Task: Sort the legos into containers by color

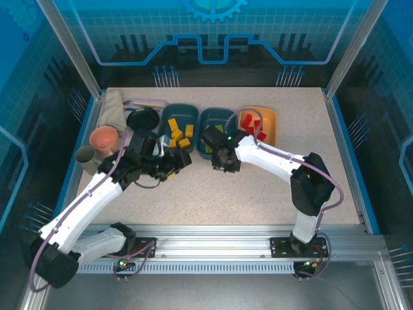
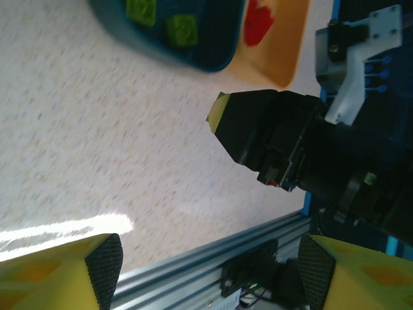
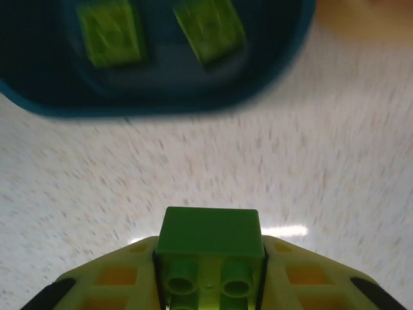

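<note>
Three shallow, rounded-rectangle plastic bins lie ahead of the fingertips, side by side. Two are dark teal and one is orange-yellow.

The right fingers [image 3: 110, 281], two pale yellow pads with orange insets, are clamped on one green brick [image 3: 210, 242]. It sits squarely between them, its smooth side facing outward, and two round studs show on its near face. It hangs above the speckled, glossy surface [image 3: 310, 161]. Just beyond these fingertips is the middle teal bin [image 3: 161, 97], where two more glossy light-green bricks [image 3: 110, 32] lie flat, side by side, studs up.

The left fingers [image 2: 58, 274] stand wide apart with nothing between them, above bare surface. Their tips are capped with black, finely textured pads. Ahead of them and to the right hangs the right arm's black wrist block.

To the left of the right fingers, the left teal bin [image 1: 187, 115] holds about five yellow-orange bricks [image 1: 173, 123], scattered loosely. To the right of the right fingers, the orange bin [image 1: 268, 119] holds a clump of red bricks [image 1: 248, 121]. They lie too close together for me to count.
</note>
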Robot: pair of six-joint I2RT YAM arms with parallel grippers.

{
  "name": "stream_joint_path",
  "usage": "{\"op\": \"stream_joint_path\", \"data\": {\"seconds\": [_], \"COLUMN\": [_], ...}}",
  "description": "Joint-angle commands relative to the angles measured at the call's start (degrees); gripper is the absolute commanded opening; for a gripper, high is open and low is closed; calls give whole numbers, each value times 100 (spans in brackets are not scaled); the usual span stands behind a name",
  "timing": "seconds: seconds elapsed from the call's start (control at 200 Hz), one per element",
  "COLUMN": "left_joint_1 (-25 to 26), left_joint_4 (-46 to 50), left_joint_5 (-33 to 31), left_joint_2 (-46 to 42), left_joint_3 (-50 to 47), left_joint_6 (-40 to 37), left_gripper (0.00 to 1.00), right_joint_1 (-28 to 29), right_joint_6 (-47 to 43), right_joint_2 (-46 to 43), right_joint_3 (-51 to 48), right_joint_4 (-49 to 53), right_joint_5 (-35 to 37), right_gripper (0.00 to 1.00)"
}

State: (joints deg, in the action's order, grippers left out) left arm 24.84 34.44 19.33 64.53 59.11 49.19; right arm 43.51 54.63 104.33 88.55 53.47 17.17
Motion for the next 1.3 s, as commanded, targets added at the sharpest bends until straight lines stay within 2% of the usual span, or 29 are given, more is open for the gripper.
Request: {"op": "stream_joint_path", "data": {"seconds": [0.0,0.22,0.38,0.555,0.835,0.99,1.295], "left_joint_1": [-271,-806,-889,-917,-928,-928,-922], "left_joint_4": [-500,-1228,-1241,-1261,-1336,-1312,-1318], "left_joint_5": [21,255,290,273,239,238,249], "left_joint_2": [593,1616,2123,2267,2172,2155,2129], "left_joint_3": [487,1113,1567,1584,1386,1372,1228], "left_joint_6": [64,26,-216,-268,-287,-287,-260], "left_gripper": [75,75,75,75,75,75,75], "right_joint_1": [-336,-784,-1042,-1211,-1393,-1459,-1571], "right_joint_6": [-1030,-1646,-1887,-2206,-2465,-2519,-2498], "right_joint_2": [546,1960,2849,3680,4470,4597,4900], "right_joint_3": [814,2750,3813,4668,5434,5490,5761], "right_joint_4": [190,363,339,151,-225,-510,-420], "right_joint_5": [450,472,354,144,-225,-398,-541], "right_gripper": [26,26,27,27,29,29,30]}}
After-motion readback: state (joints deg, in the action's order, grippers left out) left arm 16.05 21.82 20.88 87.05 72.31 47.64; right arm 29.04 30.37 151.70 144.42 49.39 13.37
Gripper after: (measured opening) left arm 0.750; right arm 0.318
